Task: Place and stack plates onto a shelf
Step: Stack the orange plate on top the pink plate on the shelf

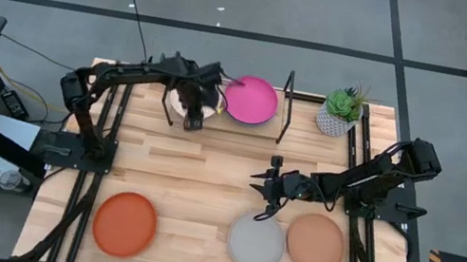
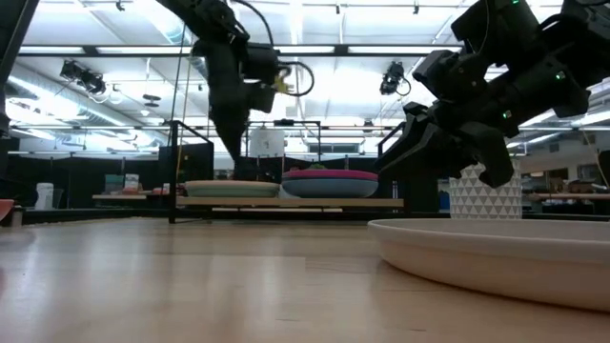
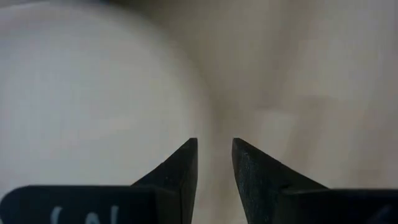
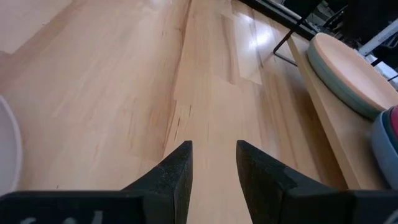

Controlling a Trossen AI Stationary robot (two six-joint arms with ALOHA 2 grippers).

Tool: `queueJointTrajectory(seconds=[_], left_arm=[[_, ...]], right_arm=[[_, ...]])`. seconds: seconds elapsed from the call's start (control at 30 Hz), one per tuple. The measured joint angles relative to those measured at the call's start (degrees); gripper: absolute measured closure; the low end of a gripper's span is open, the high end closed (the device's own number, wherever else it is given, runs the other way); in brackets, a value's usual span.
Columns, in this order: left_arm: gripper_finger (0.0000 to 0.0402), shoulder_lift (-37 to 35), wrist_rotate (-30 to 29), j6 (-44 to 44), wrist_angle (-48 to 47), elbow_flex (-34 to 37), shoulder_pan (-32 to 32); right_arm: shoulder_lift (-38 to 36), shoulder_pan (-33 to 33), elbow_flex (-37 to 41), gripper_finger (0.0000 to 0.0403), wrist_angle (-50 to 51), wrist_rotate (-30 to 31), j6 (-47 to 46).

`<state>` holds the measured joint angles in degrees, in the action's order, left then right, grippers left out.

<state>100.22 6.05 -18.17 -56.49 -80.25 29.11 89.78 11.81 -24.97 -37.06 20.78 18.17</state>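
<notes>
Now my left gripper [image 3: 214, 142] hangs parted and empty over the cream plate [image 3: 93, 93] on the left half of the shelf [image 2: 286, 202], along the counter's far edge. Lifting straight up should leave the plate square. My right gripper [image 4: 213, 144], likewise parted and empty, hovers near the grey plate [image 1: 255, 243] by the front edge; I'd take its rim low. The tan plate sits close beside it.

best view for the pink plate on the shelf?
High view: the pink plate shows whole from above, on the shelf beside the left gripper. Low view gives only its edge, atop a blue plate. Right wrist catches a sliver at the frame edge; left wrist shows none.
</notes>
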Motion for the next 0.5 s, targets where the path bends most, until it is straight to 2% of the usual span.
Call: queueJointTrajectory(seconds=[0.07,0.17,0.37,0.5], left_arm=[[0.0295,0.0,6.3,1.19,-1.09,0.0,-2.82],[0.0295,0.0,9.57,5.51,-2.91,0.0,-8.39],[0.0295,0.07,8.61,23.0,-6.72,0.0,-19.88],[0.0295,0.07,2.78,31.74,-8.01,0.0,-26.78]], right_arm=[[0.0,0.0,0.0,0.0273,0.64,-0.02,-0.17],[0.0,0.0,0.0,0.0273,1.04,-0.13,-0.12],[0.0,-0.07,0.0,0.0273,0.97,-1.6,1.38],[0.0,-0.07,0.0,0.0273,0.68,-2.94,2.48]])
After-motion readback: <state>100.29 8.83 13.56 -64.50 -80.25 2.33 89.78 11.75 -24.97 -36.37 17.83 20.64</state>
